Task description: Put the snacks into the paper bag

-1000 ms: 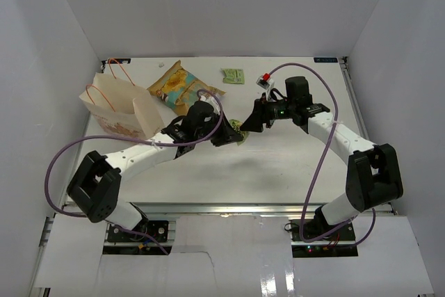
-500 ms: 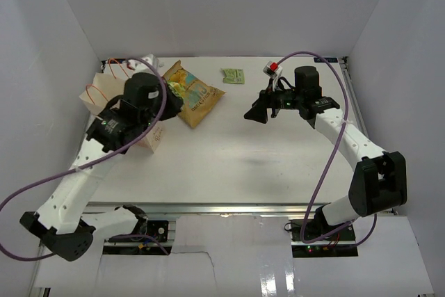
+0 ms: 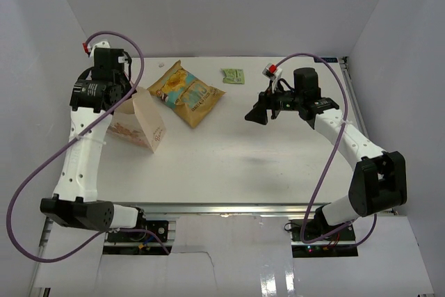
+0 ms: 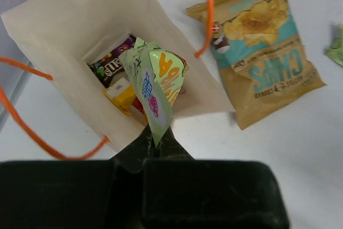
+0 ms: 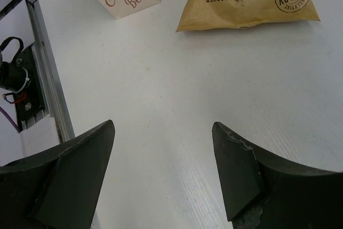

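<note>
Where the left arm rises over the far-left corner of the worktop [image 3: 229,158], I see the left tool [image 4: 155,140] pinched shut on one end of a green sachet [image 4: 155,81]. The sachet, printed with orange and blue lettering, points down from the fingertips over the open mouth of the bag [image 4: 80,20]; whether its far end is below the rim I cannot tell. The bag stands upright on the worktop, its orange handles [image 4: 209,9] splayed outward to either side. On the bag's floor lie a brown bar [image 4: 110,63] and, touching it, a yellow bar [image 4: 122,92]; a red sliver beside the yellow bar is too hidden for me to name. The chip bag [image 3: 188,94] lies flat on the worktop just right of the bag, face up, one corner close to the bag's wall. A second sachet [image 3: 233,76] lies farther back, well apart from both, near the far edge. The right tool [image 3: 252,116] hovers above the middle of the worktop, right of the chip bag, its jaws wide and nothing between them. In the right wrist view both fingers [image 5: 80,181] frame white worktop, with the chip bag's lower edge and the bag's printed side beyond them.
</note>
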Available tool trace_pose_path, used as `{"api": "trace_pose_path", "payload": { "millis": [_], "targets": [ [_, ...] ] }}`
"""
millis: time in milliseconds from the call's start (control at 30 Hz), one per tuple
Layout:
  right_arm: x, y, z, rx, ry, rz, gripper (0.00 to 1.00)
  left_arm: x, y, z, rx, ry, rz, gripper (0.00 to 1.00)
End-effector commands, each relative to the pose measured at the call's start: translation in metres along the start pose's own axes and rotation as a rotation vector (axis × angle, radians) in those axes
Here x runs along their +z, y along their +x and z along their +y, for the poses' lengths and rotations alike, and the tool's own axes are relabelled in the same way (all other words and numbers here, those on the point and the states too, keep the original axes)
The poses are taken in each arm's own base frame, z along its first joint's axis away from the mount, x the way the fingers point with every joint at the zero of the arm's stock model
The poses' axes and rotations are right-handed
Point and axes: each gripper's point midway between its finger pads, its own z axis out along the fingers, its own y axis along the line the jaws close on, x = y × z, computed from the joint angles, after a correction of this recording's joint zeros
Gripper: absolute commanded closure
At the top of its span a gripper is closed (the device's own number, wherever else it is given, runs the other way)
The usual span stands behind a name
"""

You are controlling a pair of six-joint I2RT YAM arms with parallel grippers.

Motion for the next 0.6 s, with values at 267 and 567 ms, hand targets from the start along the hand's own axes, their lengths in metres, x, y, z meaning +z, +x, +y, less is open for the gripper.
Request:
{"api": "trace_pose_path", "payload": {
  "millis": [267,567],
  "targets": [
    [0.006,-0.002,-0.025,-0.033,0.076,0.039,0.21,0.026,-0.017,0.004,-0.001,0.03,0.008,0.52],
    [0.071,-0.018,-0.168,0.145,0.625,0.125,0.2,-0.019,-0.016,-0.045,-0.076,0.384,0.0,0.21]
  ]
}}
